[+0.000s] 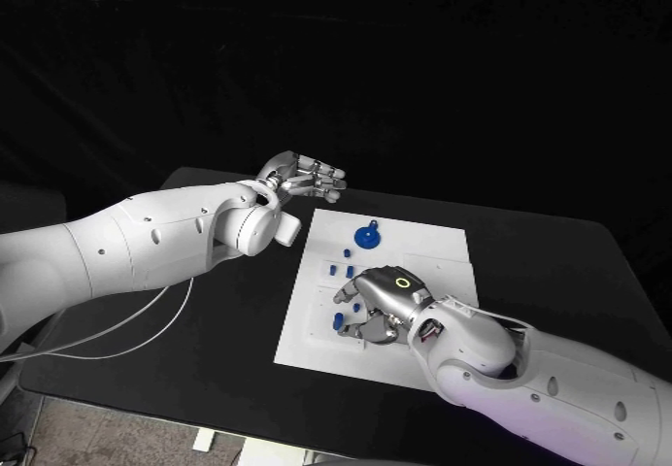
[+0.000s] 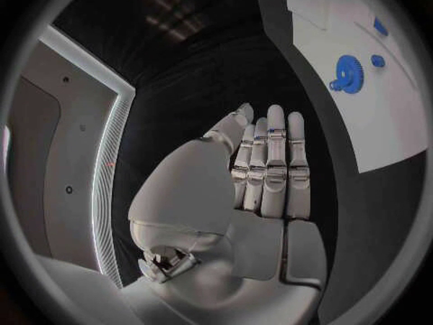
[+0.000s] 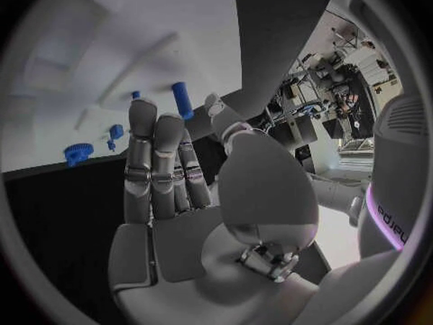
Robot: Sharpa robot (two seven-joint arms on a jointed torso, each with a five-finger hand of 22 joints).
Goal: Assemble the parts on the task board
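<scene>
Fingers of the right hand [image 1: 386, 303] are curled, gripping nothing, hovering over the near half of the white rectangular task board [image 1: 434, 243]. Left hand [image 1: 301, 178] is likewise empty, fingers extended, off the board's far-left corner at about 11 o'clock. Blue toothed plastic gear [image 1: 367, 237] sits at 12 o'clock from the right hand's fingertips. A short blue cylindrical peg [image 3: 181, 99] stands just beyond the fingertips [image 3: 143, 115]. Right hand is nearer the peg, left hand nearer the gear.
</scene>
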